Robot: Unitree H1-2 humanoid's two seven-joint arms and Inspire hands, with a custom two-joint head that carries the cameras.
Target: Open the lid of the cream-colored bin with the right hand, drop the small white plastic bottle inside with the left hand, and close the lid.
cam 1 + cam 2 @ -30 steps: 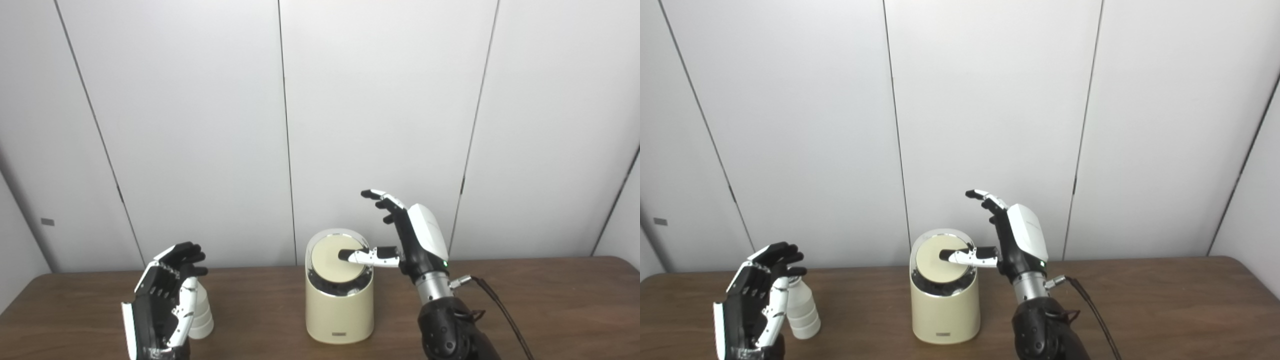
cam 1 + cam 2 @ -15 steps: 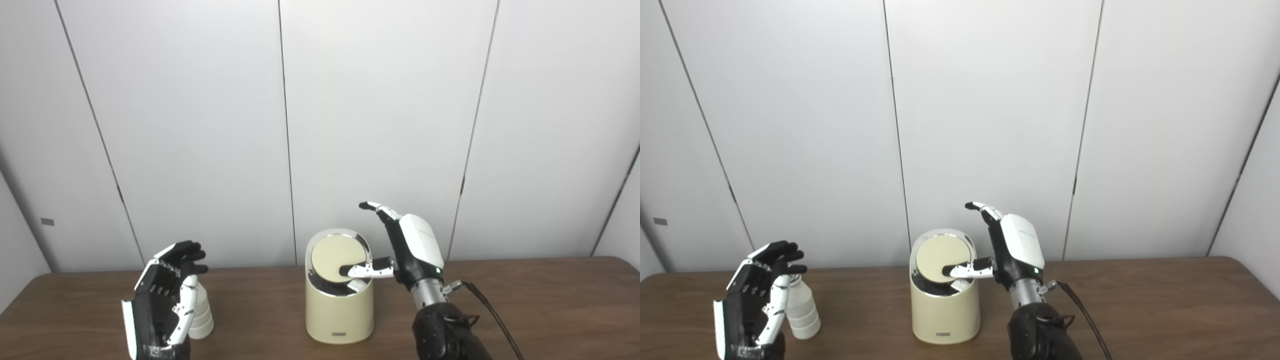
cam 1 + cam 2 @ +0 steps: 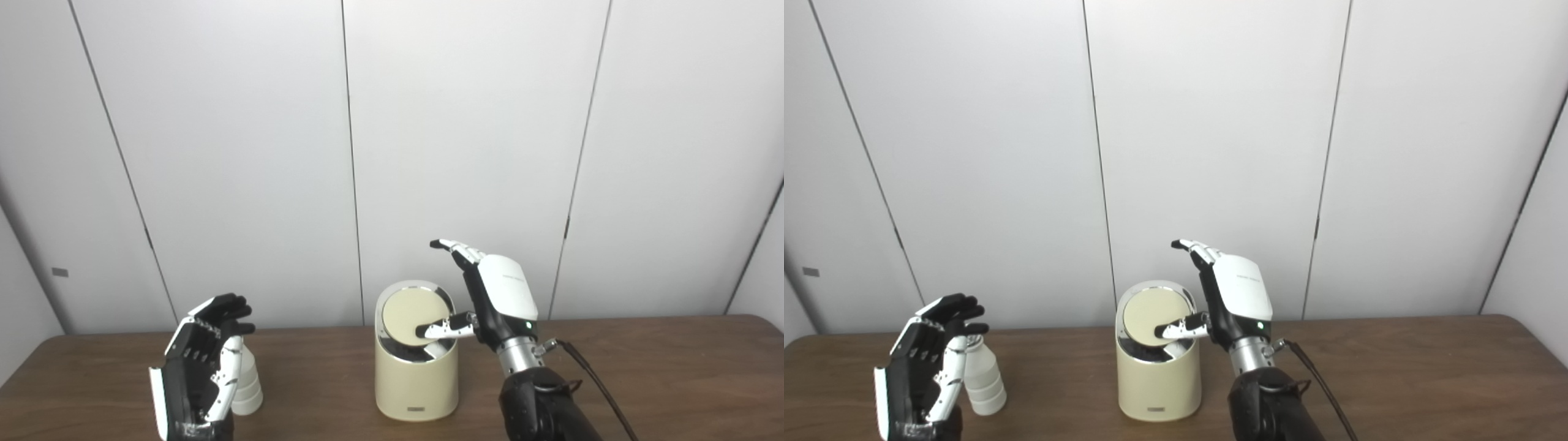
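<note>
1. Wall panels point(image 3: 245, 153): pale grey, divided by thin dark vertical seams, filling the background behind the table.
2. Table point(image 3: 674, 380): dark brown wood grain, carrying all items listed below.
3. Cream-colored bin point(image 3: 416, 386): upright near the table centre, rounded body, small label at the lower front. Chrome ring around the slanted top opening.
4. Right hand point(image 3: 499, 297): raised just right of the bin top, white back plate facing the cameras. Fingers point(image 3: 1191, 248) spread and extended upward, holding nothing; thumb point(image 3: 438, 331) reaches sideways and rests its tip on the lower part of the lid. A dark cable point(image 3: 597, 386) runs from the wrist toward the bottom edge.
5. Left hand point(image 3: 196, 367): upright at the left side of the table, palm turned toward the bottle, fingers point(image 3: 952, 306) apart and slightly curled, not closed on anything.
6. Lid point(image 3: 407, 309): round cream disc, tilted within the chrome ring, dark reflections in the chrome showing beneath its lower edge.
7. Small white plastic bottle point(image 3: 983, 383): standing on the table just beside the left hand, partly hidden behind it in the left eye view; whether they touch cannot be told.
</note>
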